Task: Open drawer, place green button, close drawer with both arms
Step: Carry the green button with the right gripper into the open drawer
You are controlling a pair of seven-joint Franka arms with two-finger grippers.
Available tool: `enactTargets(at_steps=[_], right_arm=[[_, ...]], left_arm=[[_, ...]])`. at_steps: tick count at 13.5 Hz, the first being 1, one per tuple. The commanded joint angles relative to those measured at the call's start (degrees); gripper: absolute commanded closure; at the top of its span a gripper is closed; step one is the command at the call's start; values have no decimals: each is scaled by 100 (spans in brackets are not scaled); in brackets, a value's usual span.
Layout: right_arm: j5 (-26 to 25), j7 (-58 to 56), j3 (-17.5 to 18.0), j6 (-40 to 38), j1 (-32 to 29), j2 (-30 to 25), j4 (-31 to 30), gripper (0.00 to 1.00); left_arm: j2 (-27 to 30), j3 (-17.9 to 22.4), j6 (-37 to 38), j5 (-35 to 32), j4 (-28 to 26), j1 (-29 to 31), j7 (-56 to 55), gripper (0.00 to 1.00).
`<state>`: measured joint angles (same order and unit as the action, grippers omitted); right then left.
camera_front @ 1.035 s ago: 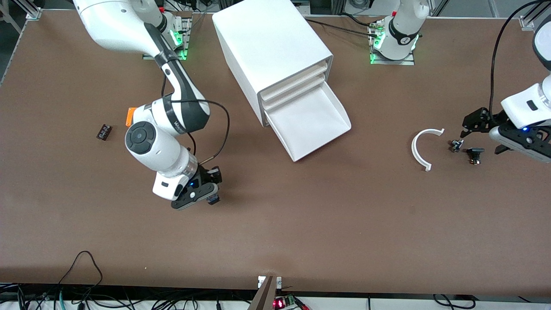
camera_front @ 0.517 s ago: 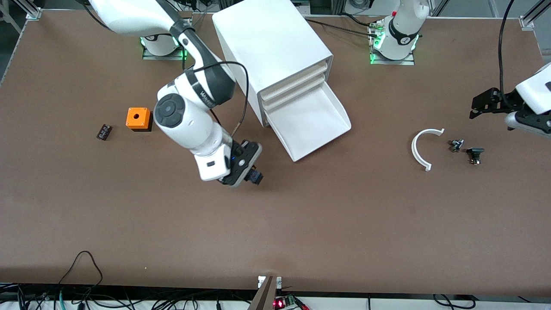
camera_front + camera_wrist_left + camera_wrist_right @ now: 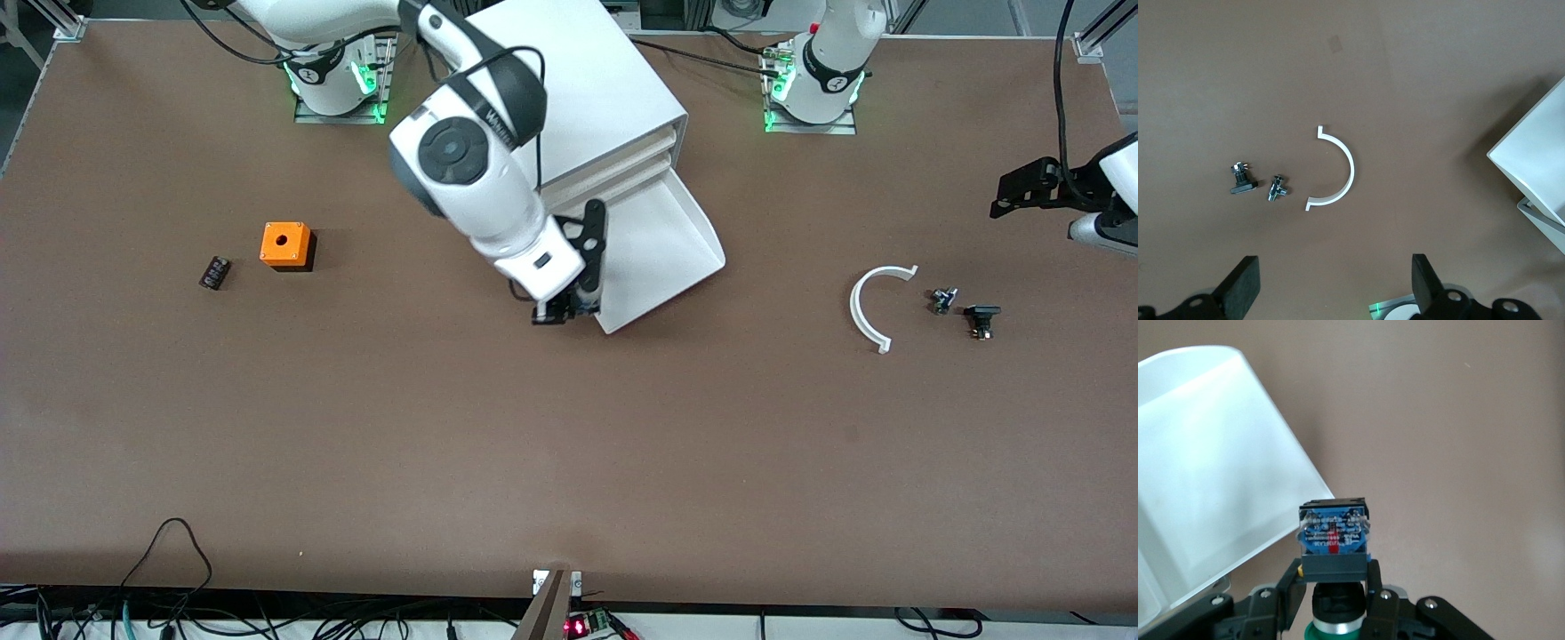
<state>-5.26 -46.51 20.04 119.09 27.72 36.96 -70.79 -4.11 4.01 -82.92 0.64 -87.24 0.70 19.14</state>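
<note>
— While the drawer [image 3: 653, 253] stands pulled out of the white cabinet [image 3: 569, 98], what lies in it?
— Nothing shows on its white floor. The two drawers above it are pushed in.
— Where is the button [image 3: 1333, 550]?
— In the right gripper [image 3: 569, 307], whose fingers [image 3: 1373, 587] are clamped on it, green cap toward the wrist and blue-grey block body outward. It hangs over the table right at the drawer's front corner, at the rim's edge.
— And the left gripper [image 3: 1335, 287]?
— Its fingers spread wide with nothing between them, up over the table edge at the left arm's end. That arm waits.
— What else lies on the table?
— A white half-ring [image 3: 876, 307], a small metal part [image 3: 942, 300] and a black-capped switch [image 3: 981, 320] near that end; an orange cube [image 3: 285, 244] and a small dark block [image 3: 214, 272] toward the right arm's end.
</note>
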Motion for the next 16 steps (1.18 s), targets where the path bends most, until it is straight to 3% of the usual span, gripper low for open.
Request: enactTargets(at_steps=[1,4,9,12,16], right_arm=[[-353,-262,97,-166,356,240,232,66],[-625,-271,97,-123,585,399,241,66],[-924,-271,79,-105,866,715,241,66],[-1004,-262,79,-96,1024,865,241,66],[-1197,-244,166,-61,1157,1032,241,66]], left_arm=[[33,-93,57,-108,-20,342,-16,0],[454,-85,-84,-108,-380,361,-7,0],[411,-119,-224,-178,-285,264,-86,0],[341,-505,-224,-468,-232,255,-524,0],[323,-524,-233,-407,-276,343,-552,0]])
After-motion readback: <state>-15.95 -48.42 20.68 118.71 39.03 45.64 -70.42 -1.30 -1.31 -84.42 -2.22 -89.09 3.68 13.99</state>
